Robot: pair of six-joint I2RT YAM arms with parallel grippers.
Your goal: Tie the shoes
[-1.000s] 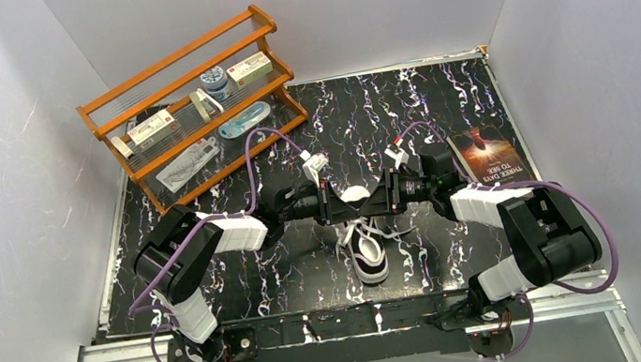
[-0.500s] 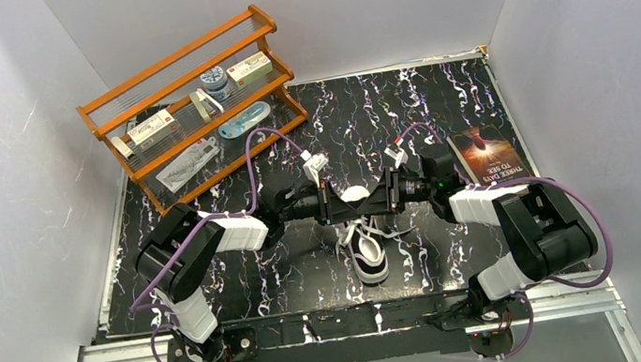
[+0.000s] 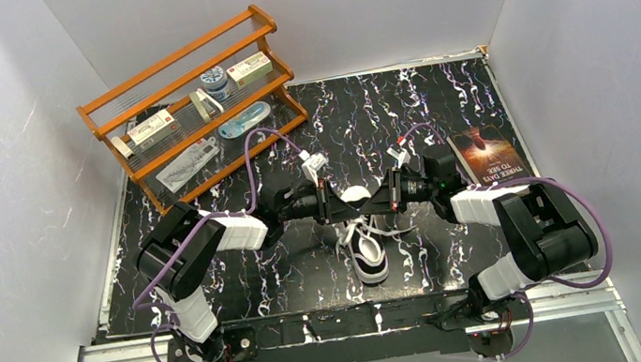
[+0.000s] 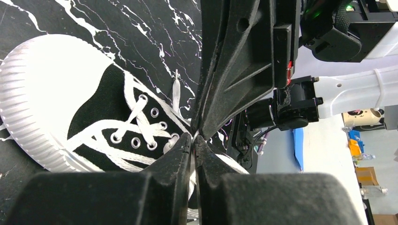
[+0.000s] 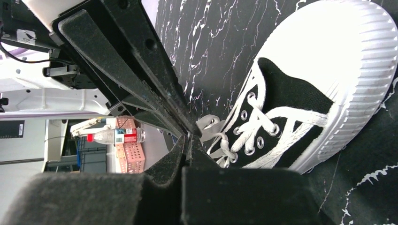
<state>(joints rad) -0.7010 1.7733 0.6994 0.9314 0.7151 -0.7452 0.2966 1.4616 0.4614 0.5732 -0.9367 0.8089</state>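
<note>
The black sneaker (image 3: pixel 368 255) with white toe cap and sole lies mid-table, its toe pointing away from the arm bases. It also shows in the left wrist view (image 4: pixel 94 105) and the right wrist view (image 5: pixel 300 98). Its white laces (image 4: pixel 141 105) are threaded loosely through the eyelets. My left gripper (image 3: pixel 348 204) and right gripper (image 3: pixel 374 201) meet tip to tip just above the shoe. The left gripper (image 4: pixel 193 140) is shut, with a white lace strip between its pads. The right gripper (image 5: pixel 186 140) is shut on a thin piece of lace at its tips.
A wooden rack (image 3: pixel 192 104) with small boxes and packets stands at the back left. A book (image 3: pixel 487 154) lies at the right edge, close to the right forearm. Grey walls enclose the table on three sides.
</note>
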